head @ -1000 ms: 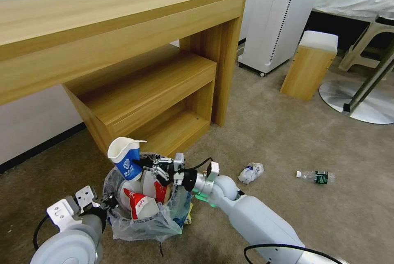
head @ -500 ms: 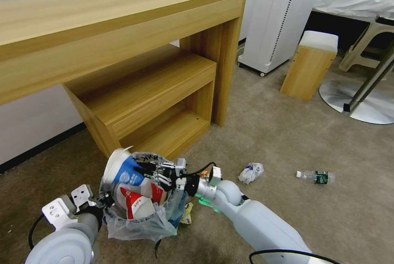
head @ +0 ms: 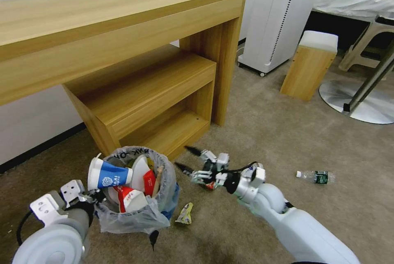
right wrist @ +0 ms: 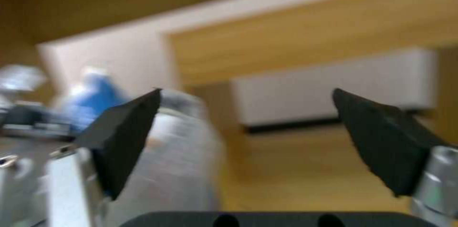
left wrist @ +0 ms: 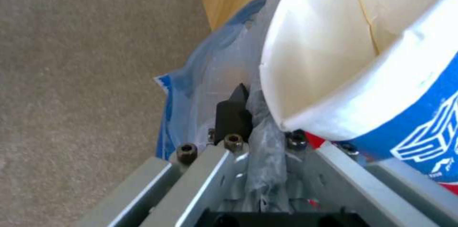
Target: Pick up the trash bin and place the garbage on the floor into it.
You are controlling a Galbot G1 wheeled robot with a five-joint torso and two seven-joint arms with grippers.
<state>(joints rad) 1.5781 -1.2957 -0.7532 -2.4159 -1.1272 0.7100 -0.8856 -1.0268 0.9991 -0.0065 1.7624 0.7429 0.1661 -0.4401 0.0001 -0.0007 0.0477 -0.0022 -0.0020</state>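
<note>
On the floor [head: 262, 132], in front of the low wooden shelf unit [head: 156, 104]: trash bin [head: 135, 214], upright, lined with a crinkly whitish bag. Gripped at the near rim by the left end effector [head: 93, 198]; in the left wrist view, left end effector [left wrist: 260, 123] pinched narrow on a fold of the bag.

Inside the bin: blue-white paper cup [head: 108, 175] on its side across the rim, mouth toward the left arm, above red-and-white wrappers [head: 130, 199].

To the robot's right of the bin, low over the floor: right end effector [head: 186, 158], spread wide and carrying nothing, tips aimed toward the shelf unit. Confirmed in the right wrist view, right end effector [right wrist: 248, 130] with dark fingertips [right wrist: 124, 134] well apart and nothing between them.

Garbage left on the floor:
- Yellow-green wrapper [head: 184, 213], just beside the bin, nearer the robot than the right end effector, long axis running roughly away from the robot.
- Green-labelled plastic bottle [head: 316, 177], lying flat, well apart on the robot's far right, long axis across the view, white cap end toward the arm.

Judged nearer to both items: the right arm, the left being occupied with the bin. Judged deciding relation: wrapper behind and below the open tips, so a pull-back and a downward turn called for.

Writing: black lettering on the bag rim, only fragments visible, not readable. White cube-like logo on the cup, small text beneath illegible. White characters on the red wrappers, not readable. Bottle label too small to read.
</note>
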